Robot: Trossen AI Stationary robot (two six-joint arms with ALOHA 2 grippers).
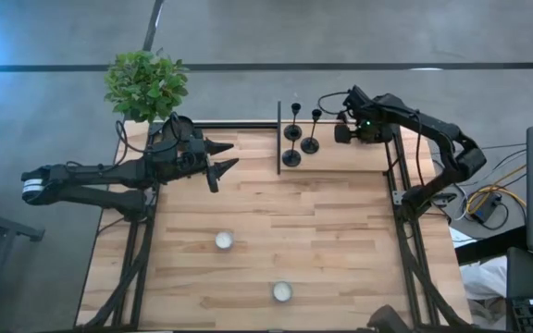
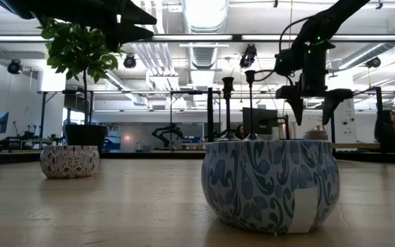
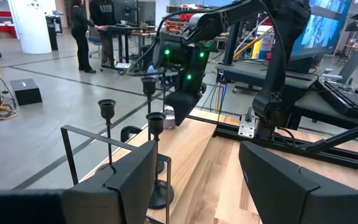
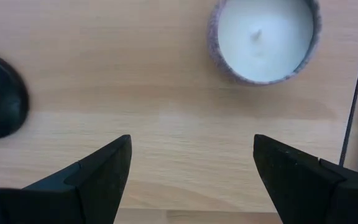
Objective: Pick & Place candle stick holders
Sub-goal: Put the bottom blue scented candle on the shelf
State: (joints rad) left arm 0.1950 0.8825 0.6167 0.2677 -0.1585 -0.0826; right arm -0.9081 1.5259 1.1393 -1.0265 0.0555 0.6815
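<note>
Wooden planks make up the bench (image 1: 276, 199), the largest thing in the high view. Next in size are the arms. The left arm reaches in from nine o'clock, its left claw (image 1: 220, 155) open and empty, pointing toward three o'clock. The right arm comes from three o'clock and hangs over the far right corner, its right claw (image 1: 342, 132) spread wide, holding nothing, tips down toward the wood.

A leafy potted plant (image 1: 146, 85) stands off the far left corner, at eleven o'clock. A thin dark metal frame (image 1: 278, 139) stands upright on the far edge, at twelve o'clock.

Just to the three o'clock side of that frame stand the three candle stick holders (image 1: 301, 136), close together, stems upright, so their long axis is vertical. They lie between the two claws: just at nine o'clock from the right claw, and farther off at three o'clock from the left claw, behind the frame. My judgement: the right arm is nearer and has the clear side approach to a stem.

Smallest are three patterned ceramic cups, each holding a white candle: one candle cup (image 1: 224, 240) at six o'clock of centre, another near the front edge, the third under the right claw.
</note>
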